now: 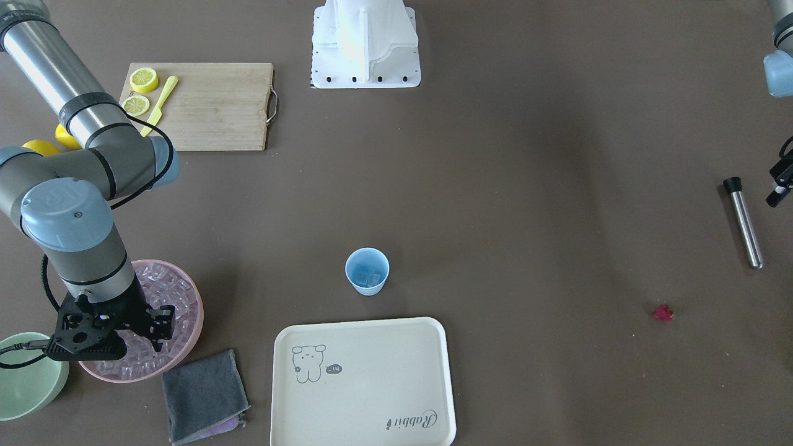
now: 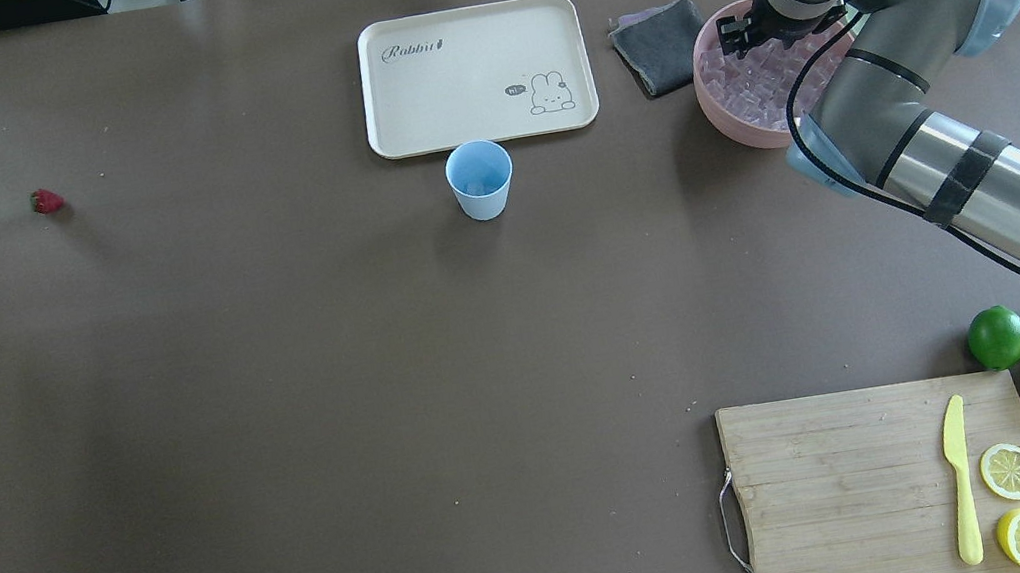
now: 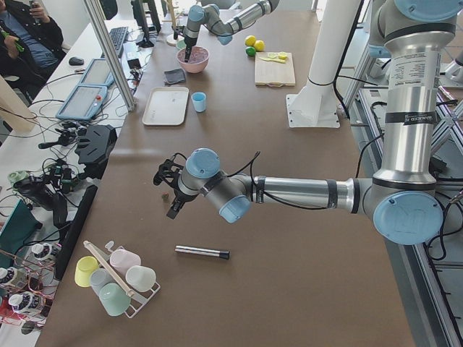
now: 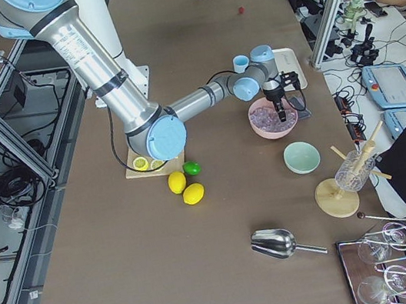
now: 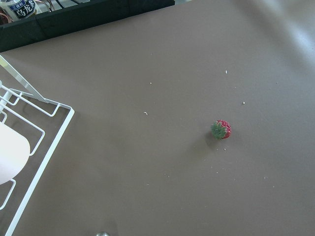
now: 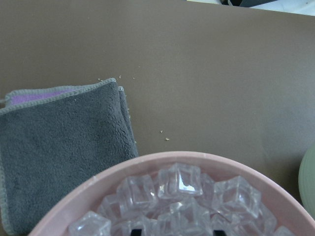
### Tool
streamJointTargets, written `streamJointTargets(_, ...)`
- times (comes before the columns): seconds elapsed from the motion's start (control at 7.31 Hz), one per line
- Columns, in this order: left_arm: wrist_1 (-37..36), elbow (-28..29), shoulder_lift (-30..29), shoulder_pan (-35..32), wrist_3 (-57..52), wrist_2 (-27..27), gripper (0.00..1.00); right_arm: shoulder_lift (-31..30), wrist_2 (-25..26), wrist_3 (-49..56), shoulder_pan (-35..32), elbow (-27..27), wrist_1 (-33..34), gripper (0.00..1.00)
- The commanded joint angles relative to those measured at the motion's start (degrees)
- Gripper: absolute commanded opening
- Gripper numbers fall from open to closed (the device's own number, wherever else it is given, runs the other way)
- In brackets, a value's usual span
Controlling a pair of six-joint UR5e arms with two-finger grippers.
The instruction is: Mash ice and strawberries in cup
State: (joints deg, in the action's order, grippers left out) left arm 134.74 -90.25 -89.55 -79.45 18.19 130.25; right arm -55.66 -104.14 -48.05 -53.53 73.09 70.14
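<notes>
On the right pincer [image 1: 155,331], the tips hide behind its own black body, above the round pink plastic bowl [image 1: 199,303]; the left pincer [image 1: 779,186] is edge-cropped.

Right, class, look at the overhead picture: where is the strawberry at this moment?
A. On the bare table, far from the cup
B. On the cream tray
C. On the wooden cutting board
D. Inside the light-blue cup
A: the strawberry lies alone on the brown table, well off to the side of the cup, touching nothing else.
</notes>
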Motion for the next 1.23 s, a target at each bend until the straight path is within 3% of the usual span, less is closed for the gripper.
streamJointTargets(0.0,0.0,-0.1,0.0,0.0,0.0,0.0,0.98,-0.4,0.0,0.0,0.0,0.2,-0.4,0.00)
streamJointTargets(0.41,0.0,-0.2,0.0,0.1,0.0,0.0,0.98,-0.6,-0.6,0.1,-0.7,1.8,-0.7,0.00)
streamJointTargets(0.68,0.0,-0.5,0.0,0.0,0.0,0.0,0.98,-1.3,-6.3,0.4,-3.8,5.0,-0.5,0.00)
streamJointTargets(1.09,-0.2,-2.3,-0.4,0.0,0.4,0.0,0.98,1.8,-6.5,-0.1,-4.7,9.7,-0.6,0.00)
